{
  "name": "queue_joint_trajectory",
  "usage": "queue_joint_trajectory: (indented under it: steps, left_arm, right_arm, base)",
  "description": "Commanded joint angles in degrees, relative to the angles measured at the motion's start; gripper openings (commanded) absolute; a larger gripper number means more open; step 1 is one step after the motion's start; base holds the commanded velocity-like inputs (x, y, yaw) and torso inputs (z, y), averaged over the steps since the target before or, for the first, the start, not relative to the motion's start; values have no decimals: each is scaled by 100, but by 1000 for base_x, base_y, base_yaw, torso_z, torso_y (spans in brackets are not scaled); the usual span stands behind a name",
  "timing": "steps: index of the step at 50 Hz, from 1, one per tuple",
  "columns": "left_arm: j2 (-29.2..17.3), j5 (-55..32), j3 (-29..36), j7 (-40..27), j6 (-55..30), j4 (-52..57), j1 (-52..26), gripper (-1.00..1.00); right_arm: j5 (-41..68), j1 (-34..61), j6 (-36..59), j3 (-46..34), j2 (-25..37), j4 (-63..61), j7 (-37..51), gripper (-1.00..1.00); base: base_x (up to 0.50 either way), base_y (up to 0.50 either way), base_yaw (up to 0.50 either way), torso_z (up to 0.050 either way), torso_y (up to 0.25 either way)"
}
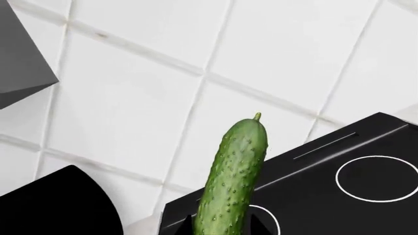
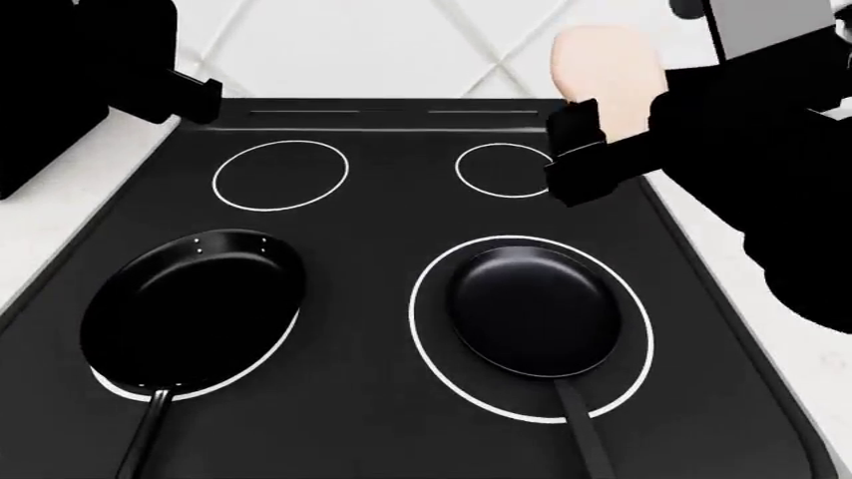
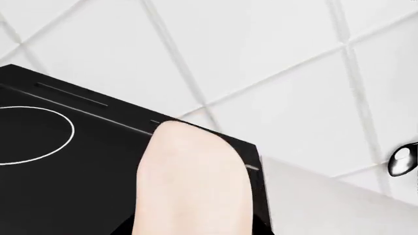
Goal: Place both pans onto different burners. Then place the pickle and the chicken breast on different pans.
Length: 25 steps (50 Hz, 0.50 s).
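Observation:
Two black pans rest on the stovetop in the head view. The left pan covers most of the front left burner. The right pan lies inside the front right burner. Both handles point toward me. My right gripper is held above the stove's back right and is shut on the pale chicken breast. My left gripper is shut on the bumpy green pickle, raised near the stove's back left. The head view does not show the pickle.
Two smaller white circles mark the back of the black stovetop. White tiled wall rises behind it and white counter flanks both sides. A grey slanted body hangs near the left arm. A metal knob shows beyond the right counter.

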Motion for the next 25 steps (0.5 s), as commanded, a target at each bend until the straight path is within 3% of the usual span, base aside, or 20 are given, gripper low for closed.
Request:
queue_joint_trajectory:
  steps: [1, 25]
  left_arm:
    - [-34, 31, -18, -45, 21, -8, -41, -100]
    - [-105, -9, -7, -50, 17, 4, -59, -100]
  right_arm:
    - [128, 43, 402, -425, -396, 475, 45, -100]
    - [1270, 203, 728, -1110, -354, 548, 720, -100]
  base:
    - [0, 0, 0, 0, 0]
    - [0, 0, 0, 1, 1]
